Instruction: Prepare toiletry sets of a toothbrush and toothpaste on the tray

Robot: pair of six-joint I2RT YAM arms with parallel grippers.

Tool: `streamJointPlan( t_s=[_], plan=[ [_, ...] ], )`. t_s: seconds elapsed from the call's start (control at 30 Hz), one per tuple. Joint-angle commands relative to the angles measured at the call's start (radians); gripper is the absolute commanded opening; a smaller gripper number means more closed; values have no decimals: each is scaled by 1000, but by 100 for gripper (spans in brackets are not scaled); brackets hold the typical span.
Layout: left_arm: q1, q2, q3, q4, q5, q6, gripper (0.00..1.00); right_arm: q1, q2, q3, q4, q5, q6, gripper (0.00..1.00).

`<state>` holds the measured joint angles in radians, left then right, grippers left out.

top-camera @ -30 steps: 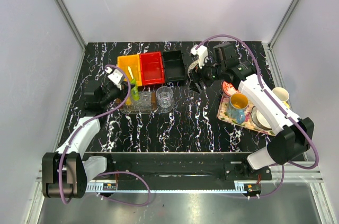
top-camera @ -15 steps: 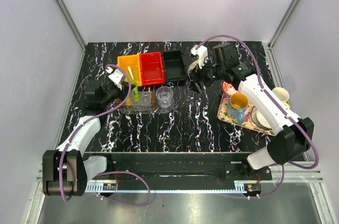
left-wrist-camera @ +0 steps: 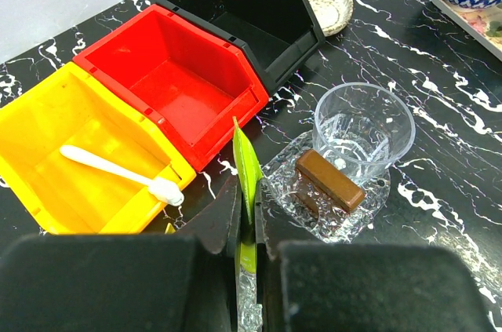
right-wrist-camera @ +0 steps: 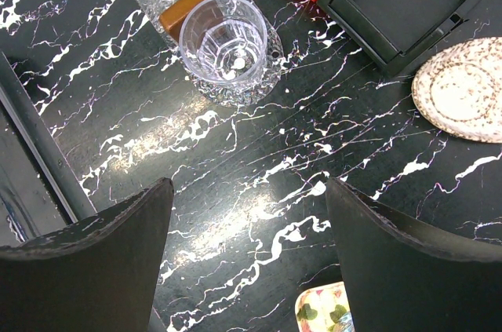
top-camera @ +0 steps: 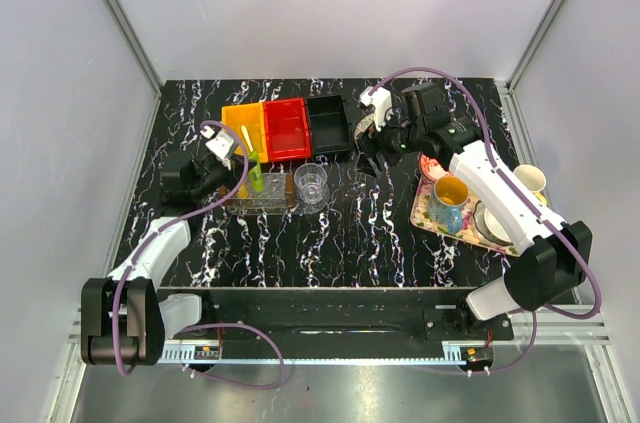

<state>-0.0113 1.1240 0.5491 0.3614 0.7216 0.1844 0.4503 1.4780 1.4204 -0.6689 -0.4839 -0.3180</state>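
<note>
Left tool (left-wrist-camera: 245, 218) is pinching green toothpaste (left-wrist-camera: 247, 169) tight over clear tray (left-wrist-camera: 286, 161); right tool (right-wrist-camera: 247, 218) is hanging wide open, empty.

Lab test booth: plain white walls (top-camera: 330, 3), aluminium frame posts (top-camera: 120, 18), black marbled table (top-camera: 350, 238).

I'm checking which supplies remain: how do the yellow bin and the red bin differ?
The yellow bin holds a white toothbrush; the red bin is empty. The yellow bin sits at the row's end, the red bin in the middle, beside the black bin. Both share the same open-topped shape.
</note>
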Motion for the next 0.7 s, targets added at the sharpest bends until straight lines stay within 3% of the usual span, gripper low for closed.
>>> streamJointPlan(
  t_s=[0.0,0.67],
  plan=[
    [7,5,5,108,35,20,0,-4,-10,5,38,-16,3,84],
    [7,19,-32,125,32,44,0,-5,-5,-6,45,-18,8,84]
  ],
)
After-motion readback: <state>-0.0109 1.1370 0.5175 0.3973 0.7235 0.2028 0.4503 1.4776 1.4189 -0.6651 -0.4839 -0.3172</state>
